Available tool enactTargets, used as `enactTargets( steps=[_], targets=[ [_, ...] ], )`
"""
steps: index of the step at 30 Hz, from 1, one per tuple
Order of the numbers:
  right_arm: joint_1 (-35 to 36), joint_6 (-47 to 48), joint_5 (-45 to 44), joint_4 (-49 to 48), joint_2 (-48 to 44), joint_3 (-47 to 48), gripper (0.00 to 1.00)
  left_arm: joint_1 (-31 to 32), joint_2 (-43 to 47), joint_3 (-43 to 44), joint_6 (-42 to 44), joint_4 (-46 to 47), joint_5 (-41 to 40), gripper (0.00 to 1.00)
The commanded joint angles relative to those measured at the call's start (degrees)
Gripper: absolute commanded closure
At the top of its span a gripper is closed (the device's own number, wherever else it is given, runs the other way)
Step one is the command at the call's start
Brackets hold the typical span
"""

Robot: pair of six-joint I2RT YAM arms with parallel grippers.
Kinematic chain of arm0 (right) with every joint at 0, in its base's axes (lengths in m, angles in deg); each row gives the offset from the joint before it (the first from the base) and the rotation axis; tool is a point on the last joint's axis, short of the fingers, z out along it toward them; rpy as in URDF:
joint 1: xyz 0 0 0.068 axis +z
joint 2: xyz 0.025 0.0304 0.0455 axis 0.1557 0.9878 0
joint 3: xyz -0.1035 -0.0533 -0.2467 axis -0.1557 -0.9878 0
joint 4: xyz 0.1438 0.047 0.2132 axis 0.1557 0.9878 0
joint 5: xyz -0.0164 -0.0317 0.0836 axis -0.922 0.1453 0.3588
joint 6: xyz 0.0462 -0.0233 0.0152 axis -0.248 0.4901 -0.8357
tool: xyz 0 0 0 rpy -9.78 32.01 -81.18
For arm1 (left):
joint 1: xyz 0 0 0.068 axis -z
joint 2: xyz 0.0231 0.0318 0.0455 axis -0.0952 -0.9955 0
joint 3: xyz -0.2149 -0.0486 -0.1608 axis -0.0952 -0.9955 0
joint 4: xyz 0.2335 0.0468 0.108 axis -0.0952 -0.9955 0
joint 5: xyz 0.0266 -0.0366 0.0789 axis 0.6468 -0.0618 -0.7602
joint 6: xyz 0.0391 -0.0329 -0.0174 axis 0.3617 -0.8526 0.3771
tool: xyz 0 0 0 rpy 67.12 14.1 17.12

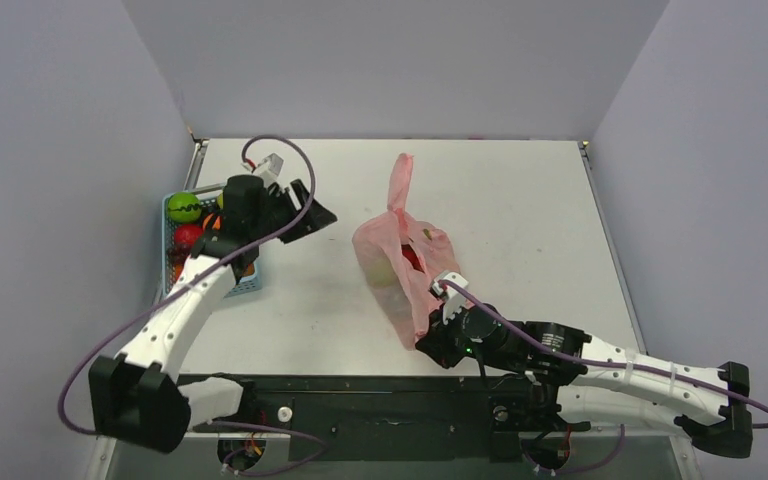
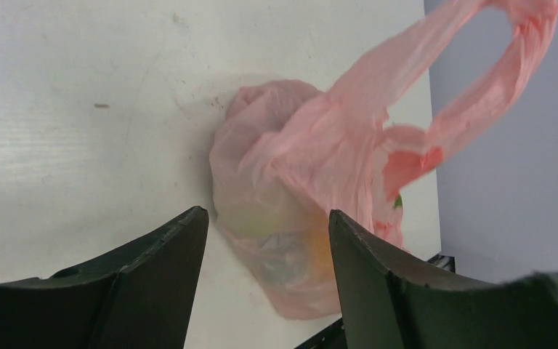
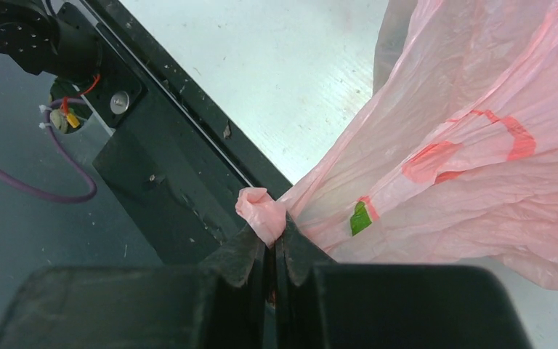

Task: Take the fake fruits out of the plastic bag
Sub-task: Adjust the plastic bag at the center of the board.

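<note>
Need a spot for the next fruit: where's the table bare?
Bare: white tabletop between translucent pink plastic bag and right edge, and between bag and light-blue slatted basket. Crowded: left edge, basket and left gripper; near edge, where right gripper pinches bag.

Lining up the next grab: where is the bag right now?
In the top view the bag lies mid-table, nearer the right arm, its near corner pinched by the right end effector; the basket sits off to its left.

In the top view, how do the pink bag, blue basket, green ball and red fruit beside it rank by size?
1. pink bag
2. blue basket, partly hidden by the left arm
3. green ball and red fruit: about alike, not ranked
</note>
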State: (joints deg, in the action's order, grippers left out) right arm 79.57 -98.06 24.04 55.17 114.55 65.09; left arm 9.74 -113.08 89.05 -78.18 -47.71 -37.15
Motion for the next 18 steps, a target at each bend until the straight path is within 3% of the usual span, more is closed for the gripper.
enactTargets(
  steps=[1,4,7,11,18],
  targets=[
    [0.40,-0.09,-1.26,-5.53,-2.87,-2.62,1.00,0.34,14.54,-15.85,-6.32,9.01,5.83,0.40],
    [0.40,0.79,0.71,-6.77,-3.28,-3.65,1.00,5.65,22.01,-27.75,-17.35,19.67,3.24,0.40],
    [0.48,1.12,1.78,-7.81,-3.84,-4.73,1.00,17.82,23.82,-30.93,-21.26,26.07,-6.52,0.39],
    [0.48,1.61,2.76,-7.87,-4.28,-4.90,0.99,27.83,16.99,-29.61,-22.89,31.96,-17.20,0.39],
    [0.61,0.29,2.63,-8.84,-5.23,-5.48,0.97,32.26,4.03,-28.12,-25.17,45.74,-23.31,0.41]
  ],
)
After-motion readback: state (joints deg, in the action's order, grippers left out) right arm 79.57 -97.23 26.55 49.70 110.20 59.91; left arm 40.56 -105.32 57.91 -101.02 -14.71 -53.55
